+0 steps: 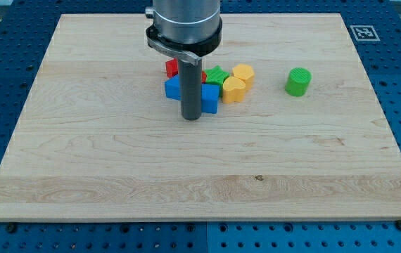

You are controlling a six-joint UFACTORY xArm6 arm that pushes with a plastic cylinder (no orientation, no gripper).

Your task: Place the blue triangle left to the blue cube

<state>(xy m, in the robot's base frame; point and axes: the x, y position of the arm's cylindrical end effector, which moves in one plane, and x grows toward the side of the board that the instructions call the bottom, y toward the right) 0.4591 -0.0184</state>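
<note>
My tip (191,117) rests on the board just below a cluster of blocks near the view's top middle. A blue block (172,87) shows to the rod's left and a second blue block (209,98) to its right; the rod hides part of each, so I cannot tell which is the triangle and which the cube. The tip sits between them, touching or almost touching both.
A red block (172,67) lies behind the rod. A green star-like block (218,74) and two yellow blocks (243,73) (234,89) sit to the right of the cluster. A green cylinder (298,81) stands apart at the right. The wooden board (200,176) ends at blue table edges.
</note>
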